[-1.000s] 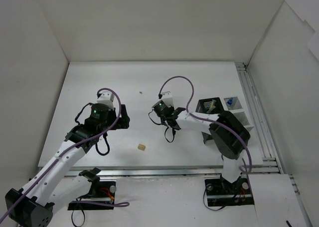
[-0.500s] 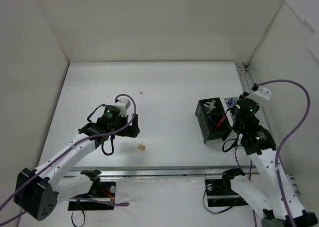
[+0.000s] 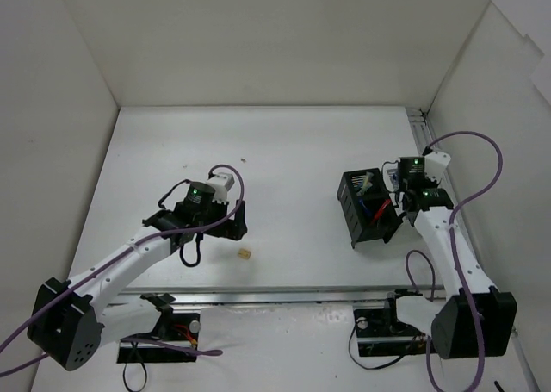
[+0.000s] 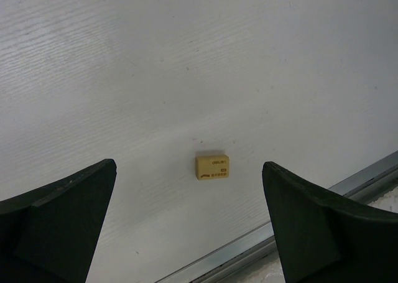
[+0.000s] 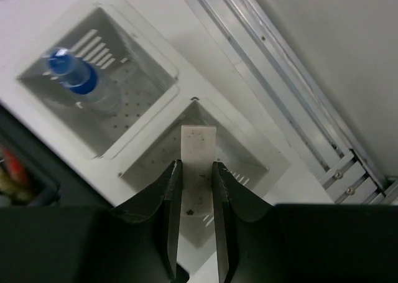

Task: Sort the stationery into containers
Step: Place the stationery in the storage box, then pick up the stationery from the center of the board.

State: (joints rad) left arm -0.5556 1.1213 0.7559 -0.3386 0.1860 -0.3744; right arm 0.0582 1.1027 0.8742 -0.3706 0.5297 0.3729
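On the table [image 4: 186, 59], eraser [image 4: 212, 167], print unreadable

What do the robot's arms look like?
The left arm and right arm are white tubes with chunky black joints. A purple cable loops along each, a small green light glows near each wrist, and the fingers are black wedges.

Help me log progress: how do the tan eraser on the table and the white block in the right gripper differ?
The tan eraser lies loose on the table; the white block is clamped in the right gripper over the white box. The tan eraser bears print; the white block is plain, speckled. Both are rectangular blocks.
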